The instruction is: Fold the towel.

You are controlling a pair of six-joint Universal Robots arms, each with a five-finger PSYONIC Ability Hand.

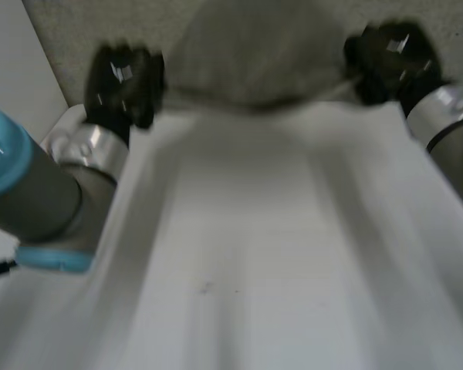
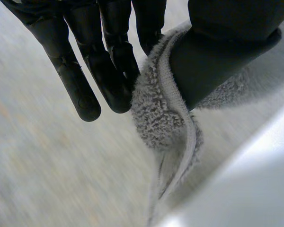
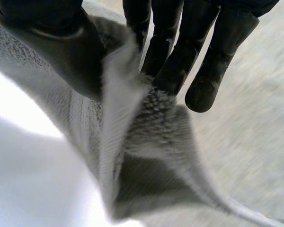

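Towel (image 1: pixel 278 254): grey and fluffy, held up by one edge between the two hands. In the head view it is only a grey band between the hands at the top, with the wide white table below.
Left hand (image 1: pixel 123 81): at the left end of the held edge. In its own wrist view the thumb (image 2: pixel 217 52) presses the hemmed corner of the cloth against the fingers (image 2: pixel 109 71), pinching it there, and the rest of the fingers hang straight beside it.
Right hand (image 1: pixel 390 62): at the right end of the same edge. In its wrist view its thumb (image 3: pixel 57 42) and fingers (image 3: pixel 180 56) pinch a bunched corner, and the cloth hangs below them.
Left arm (image 1: pixel 38 193): over the left part of the white table.
Background: a grey speckled surface (image 1: pixel 77 38) beyond the hands.
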